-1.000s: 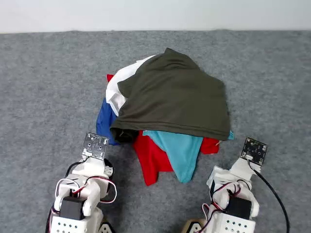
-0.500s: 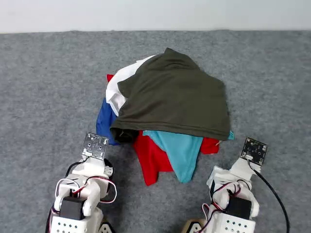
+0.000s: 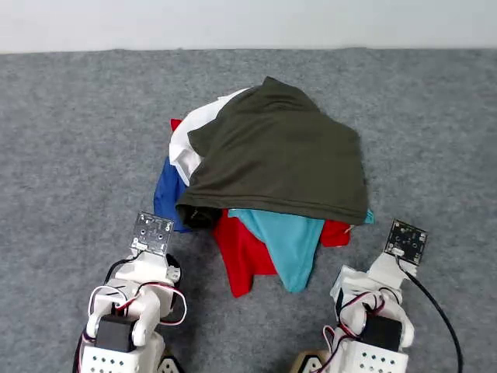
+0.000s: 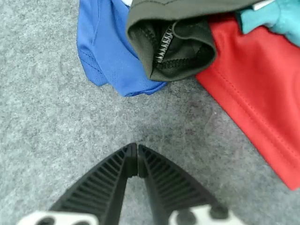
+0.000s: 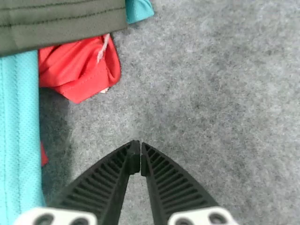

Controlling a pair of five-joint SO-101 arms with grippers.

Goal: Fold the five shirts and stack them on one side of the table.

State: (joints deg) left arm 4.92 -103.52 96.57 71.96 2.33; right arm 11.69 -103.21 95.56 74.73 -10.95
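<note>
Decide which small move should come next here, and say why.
Probably open the left gripper and ease it toward the dark green shirt. That shirt lies on top of the other shirts, an edge of it nearest this gripper, and both this and the right gripper sit shut over the grey table.

The shirt pile [image 3: 268, 183] is blocking the middle of the bench [image 3: 70, 140] — bare grey surface is stretching wide on either side.
</note>
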